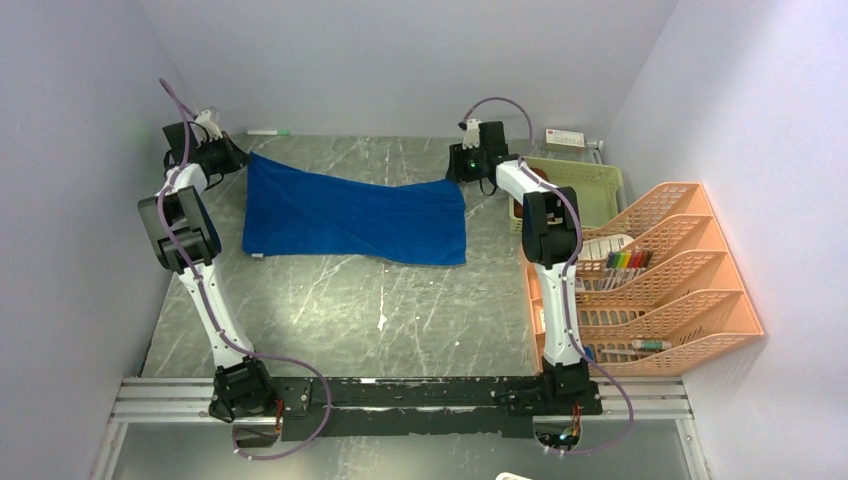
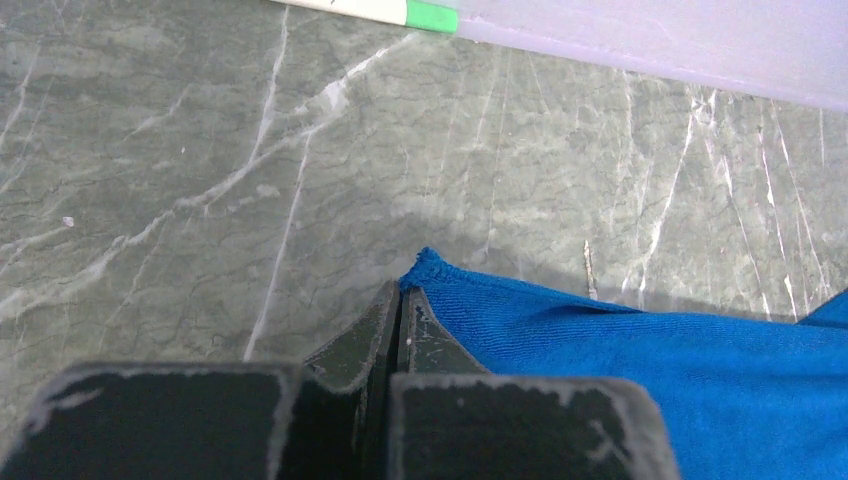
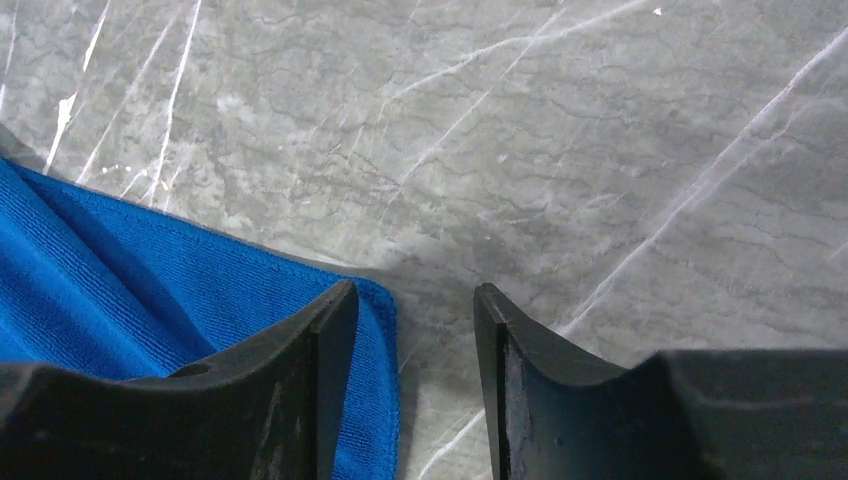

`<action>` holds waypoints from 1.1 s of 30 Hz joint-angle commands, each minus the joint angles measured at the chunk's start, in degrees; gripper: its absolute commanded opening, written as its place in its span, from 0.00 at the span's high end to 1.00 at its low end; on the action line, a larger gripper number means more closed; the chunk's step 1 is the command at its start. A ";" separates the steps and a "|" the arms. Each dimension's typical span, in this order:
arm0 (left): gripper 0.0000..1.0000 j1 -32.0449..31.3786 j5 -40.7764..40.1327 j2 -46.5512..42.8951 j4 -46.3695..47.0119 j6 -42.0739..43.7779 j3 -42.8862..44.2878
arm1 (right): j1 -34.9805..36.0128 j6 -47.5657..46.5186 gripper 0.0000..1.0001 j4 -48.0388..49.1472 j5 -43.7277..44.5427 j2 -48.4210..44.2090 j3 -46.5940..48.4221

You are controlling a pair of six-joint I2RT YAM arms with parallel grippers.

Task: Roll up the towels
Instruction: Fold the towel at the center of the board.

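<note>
Two towels belong to this task; only one is laid out. The table [image 1: 400,320] carries the blue towel [image 1: 350,215], spread flat across its far half between both arms. The green basket [image 1: 592,182] stands at the far right; a brown shape [image 1: 537,177] inside it, largely hidden by the right arm, is probably the second towel.

Step in hand, as judged: taking the two far corners before rolling. The left gripper [image 2: 402,292] is closed, with the far left corner of the towel pinched between its fingertips. The right gripper [image 3: 415,292] stands partly open at the far right corner: one finger [image 3: 325,340] lies over the hem, the other over bare table, nothing clamped.

The next move calls for the right jaws to straddle the hem and close, then for both arms to turn the edge evenly
</note>
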 commanded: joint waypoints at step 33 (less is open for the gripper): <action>0.93 -0.01 -5.69 -8.22 8.46 -0.98 -5.83 | -3.13 -0.70 1.00 -2.47 10.30 -7.27 1.95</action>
